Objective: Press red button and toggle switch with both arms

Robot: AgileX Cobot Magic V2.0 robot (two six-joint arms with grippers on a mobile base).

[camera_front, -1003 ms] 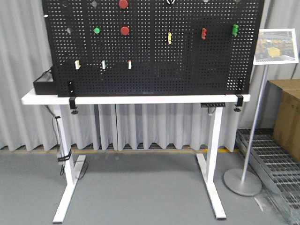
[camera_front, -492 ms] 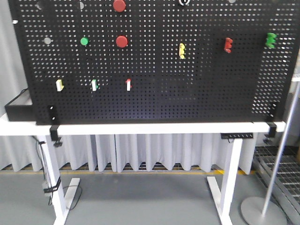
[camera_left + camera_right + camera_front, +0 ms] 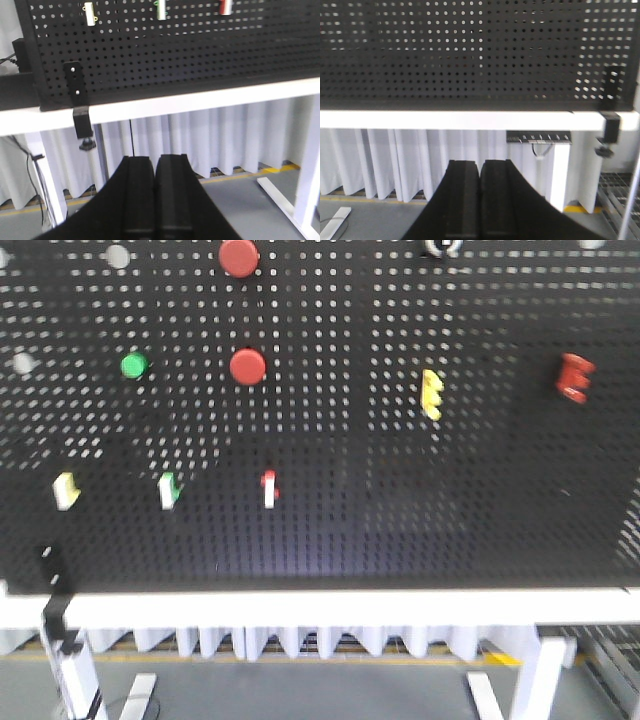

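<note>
Black board (image 3: 400, 490) w/ holes stands on the white table (image 3: 350, 607). The red button (image 3: 247, 366) is on the board's left half. A 2nd red button (image 3: 239, 256) is right above it at the top & a green button (image 3: 133, 365) is to its left. Lower down is a row of 3 small switches: yellow switch (image 3: 66, 490), green switch (image 3: 169, 490), red switch (image 3: 269, 488). The left claw (image 3: 155, 162) is closed tight w/ nothing in it, well apart from the board. The right claw (image 3: 480, 165) is closed too, nothing in it

Pegboard (image 3: 400, 530) upright on the table (image 3: 330, 608), buttons (image 3: 248, 366) above a row of switches (image 3: 269, 488)
</note>
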